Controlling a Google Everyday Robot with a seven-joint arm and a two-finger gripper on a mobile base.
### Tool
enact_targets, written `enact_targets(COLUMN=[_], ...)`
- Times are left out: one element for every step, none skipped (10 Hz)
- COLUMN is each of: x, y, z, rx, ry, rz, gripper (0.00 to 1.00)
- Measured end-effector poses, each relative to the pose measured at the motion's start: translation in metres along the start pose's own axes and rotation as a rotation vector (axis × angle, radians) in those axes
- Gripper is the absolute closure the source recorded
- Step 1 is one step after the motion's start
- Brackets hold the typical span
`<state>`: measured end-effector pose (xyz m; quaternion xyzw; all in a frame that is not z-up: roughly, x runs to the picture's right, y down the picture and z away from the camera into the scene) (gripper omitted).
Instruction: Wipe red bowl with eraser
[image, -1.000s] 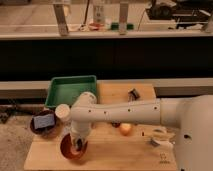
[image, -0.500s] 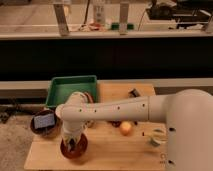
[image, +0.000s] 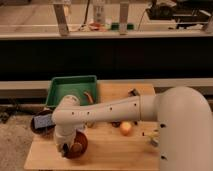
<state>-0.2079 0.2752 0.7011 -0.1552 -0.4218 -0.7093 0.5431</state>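
The red bowl (image: 80, 145) sits near the front left corner of the wooden table (image: 115, 150). My gripper (image: 68, 146) reaches down from the white arm (image: 100, 112) over the left side of the bowl and covers part of it. The black eraser is hidden; I cannot tell whether it is under the gripper.
A darker brown bowl holding a blue block (image: 42, 121) stands just left of the arm. A green tray (image: 72, 88) lies behind. An orange ball (image: 126, 128), a small dark object (image: 134, 92) and a pale object (image: 152, 140) lie to the right.
The arm has swung left and lower over the red bowl, and the gripper has shifted toward the bowl's left side. The other things have not moved.
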Motion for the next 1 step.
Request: enact_targets(x=[-0.0053], y=[-0.0028], z=[0.0018], rx=[0.002], ry=[-0.008], rz=[-0.01], gripper=[1.0])
